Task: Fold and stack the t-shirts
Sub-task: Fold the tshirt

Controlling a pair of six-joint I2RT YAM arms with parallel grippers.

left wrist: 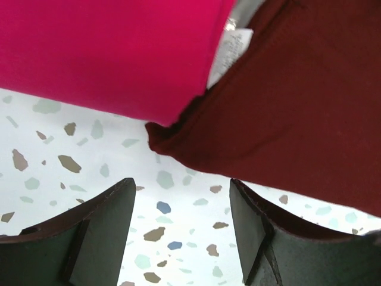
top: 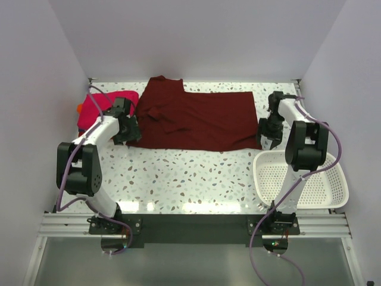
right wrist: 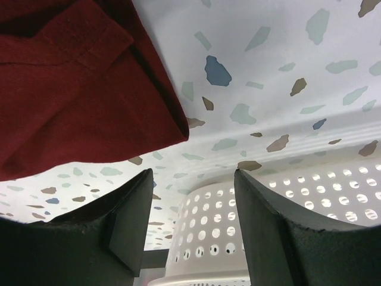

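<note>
A dark maroon t-shirt (top: pixel 193 119) lies spread across the far half of the table, partly folded. At the far left sits a folded magenta-pink t-shirt (top: pixel 92 112) with an orange one (top: pixel 80 108) peeking out beneath it. My left gripper (top: pixel 123 134) hovers at the maroon shirt's near-left corner (left wrist: pixel 172 143), jaws open with only table between them. My right gripper (top: pixel 268 138) is open just off the shirt's near-right corner (right wrist: pixel 161 128), holding nothing. The pink shirt (left wrist: pixel 113 53) fills the upper left of the left wrist view.
A white perforated basket (top: pixel 324 189) stands at the near right, right beside the right arm, and shows between the right fingers (right wrist: pixel 238 238). The speckled tabletop (top: pixel 190 179) stretches in front of the shirt. White walls close in the back and sides.
</note>
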